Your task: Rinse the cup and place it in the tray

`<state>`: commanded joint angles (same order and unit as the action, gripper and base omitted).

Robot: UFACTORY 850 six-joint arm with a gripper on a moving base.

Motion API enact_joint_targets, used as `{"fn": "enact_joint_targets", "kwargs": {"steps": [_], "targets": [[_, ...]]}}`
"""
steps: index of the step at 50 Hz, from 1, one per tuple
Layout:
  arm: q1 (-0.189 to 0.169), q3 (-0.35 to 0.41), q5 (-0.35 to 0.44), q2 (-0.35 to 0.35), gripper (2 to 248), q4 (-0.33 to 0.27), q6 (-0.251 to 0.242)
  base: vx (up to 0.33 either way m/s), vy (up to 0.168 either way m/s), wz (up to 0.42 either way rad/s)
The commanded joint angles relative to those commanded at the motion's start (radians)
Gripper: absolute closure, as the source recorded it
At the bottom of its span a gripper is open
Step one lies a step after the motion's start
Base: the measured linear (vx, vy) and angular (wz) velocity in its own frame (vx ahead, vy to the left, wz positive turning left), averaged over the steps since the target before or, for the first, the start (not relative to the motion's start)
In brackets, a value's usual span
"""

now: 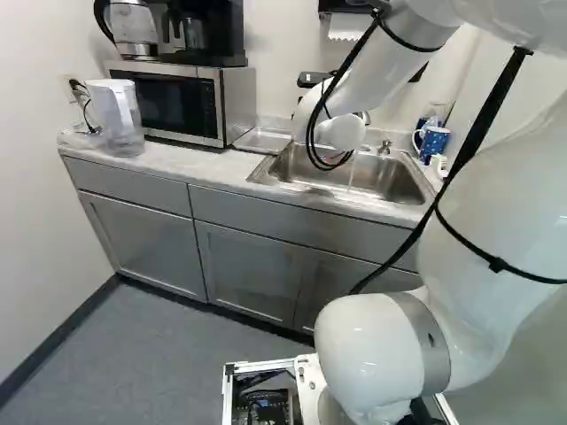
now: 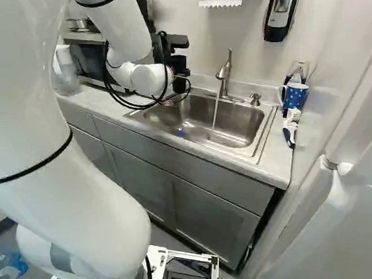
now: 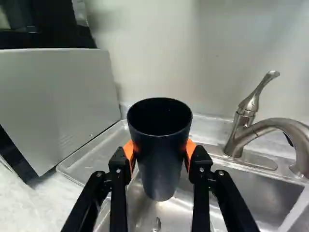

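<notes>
Facing a pale wall [image 3: 154, 48], clamped from both sides on the dark cup [image 3: 161, 162], upright between the jaws. If unrinsed, ease under the running water [image 3: 295, 211] beside them, tilt to drain, then lower level into the tray [image 3: 94, 152] opposite.
</notes>
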<state>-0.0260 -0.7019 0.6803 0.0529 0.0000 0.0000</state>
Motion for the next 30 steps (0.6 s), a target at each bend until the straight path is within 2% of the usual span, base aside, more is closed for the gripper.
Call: {"fn": "enact_joint_targets", "kwargs": {"steps": [12,30], "targets": [[-0.029,0.012,-0.002,-0.014,129,0.000,0.000,0.000,0.000,0.000],[-0.049,0.022,-0.028,-0.045,129,0.000,0.000,0.000,0.000,0.000]]}}
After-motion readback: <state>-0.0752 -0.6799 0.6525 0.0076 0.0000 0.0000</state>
